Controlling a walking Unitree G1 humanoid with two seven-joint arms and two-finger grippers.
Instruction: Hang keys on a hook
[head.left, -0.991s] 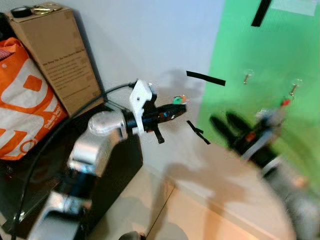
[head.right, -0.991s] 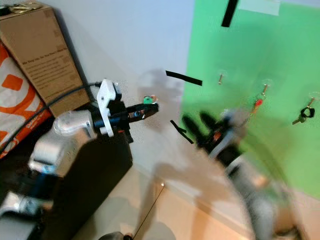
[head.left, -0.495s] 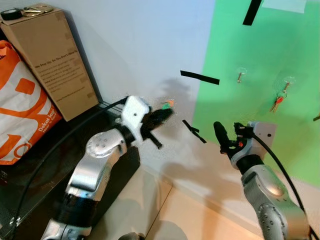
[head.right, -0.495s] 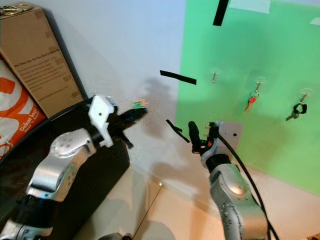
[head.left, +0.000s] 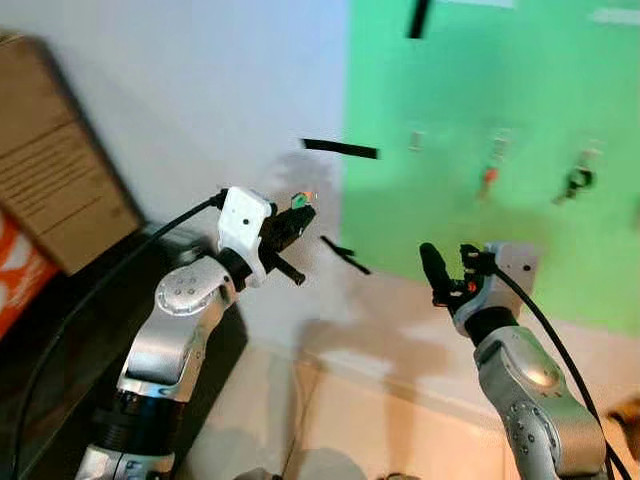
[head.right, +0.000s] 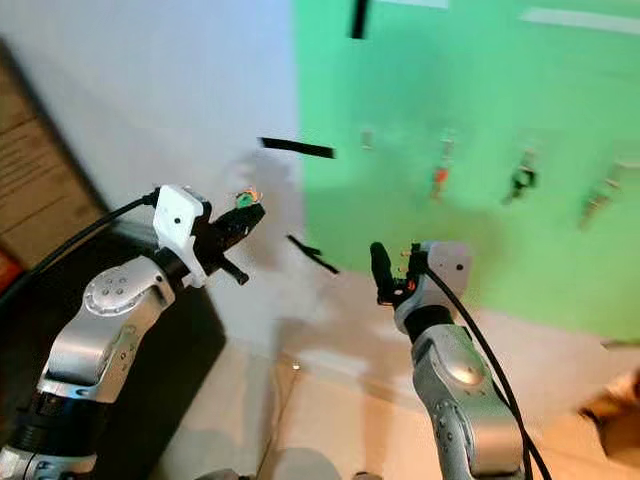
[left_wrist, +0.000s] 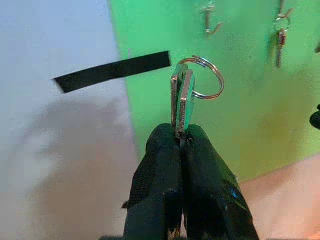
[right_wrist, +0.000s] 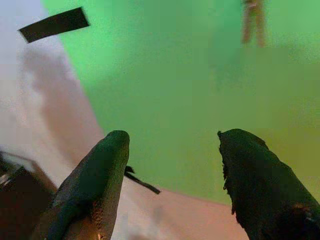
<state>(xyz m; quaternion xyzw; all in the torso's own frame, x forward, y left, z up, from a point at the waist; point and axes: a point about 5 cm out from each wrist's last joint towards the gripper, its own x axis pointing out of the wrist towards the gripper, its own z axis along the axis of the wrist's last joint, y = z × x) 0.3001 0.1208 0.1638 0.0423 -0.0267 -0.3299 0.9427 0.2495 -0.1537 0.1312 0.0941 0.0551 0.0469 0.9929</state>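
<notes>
My left gripper is shut on a green-headed key with a silver split ring, held up in front of the white wall just left of the green panel. On that panel, an empty hook is beyond the key and to its right. Further right hang a red key and a dark key bunch on their own hooks. My right gripper is open, raised lower down before the panel, holding nothing; its two fingers stand wide apart.
A cardboard box and an orange bag sit on a black cabinet at the left. Black tape strips mark the wall. Pale floor lies below.
The whole picture has shifted left, so the camera has turned right toward the green panel. The left gripper still holds the key; the right arm has settled after its blurred move.
</notes>
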